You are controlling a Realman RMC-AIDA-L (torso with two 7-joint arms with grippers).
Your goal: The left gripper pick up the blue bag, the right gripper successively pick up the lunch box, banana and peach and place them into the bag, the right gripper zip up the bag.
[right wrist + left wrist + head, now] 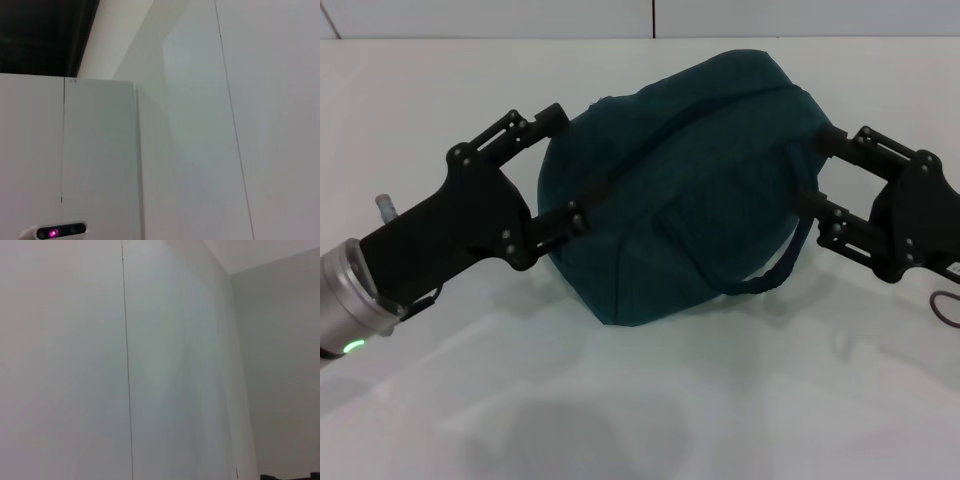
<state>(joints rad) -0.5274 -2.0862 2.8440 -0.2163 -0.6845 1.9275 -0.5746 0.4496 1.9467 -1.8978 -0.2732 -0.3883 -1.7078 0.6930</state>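
The blue bag (690, 180) is bulging and resting on the white table (440, 400), with its shadow below it. Its zip line (700, 135) runs across the top and looks closed, and a strap (775, 272) hangs in a loop at the front. My left gripper (563, 165) is open above the bag's left end. My right gripper (820, 170) is at the bag's right end, fingers spread, tips above the fabric. The lunch box, banana and peach are out of view. Both wrist views show mostly white walls.
A thin cable (945, 305) hangs by the right arm at the right edge. A white wall panel (650, 18) stands behind the table. A small device with a pink light (54, 232) shows in the right wrist view.
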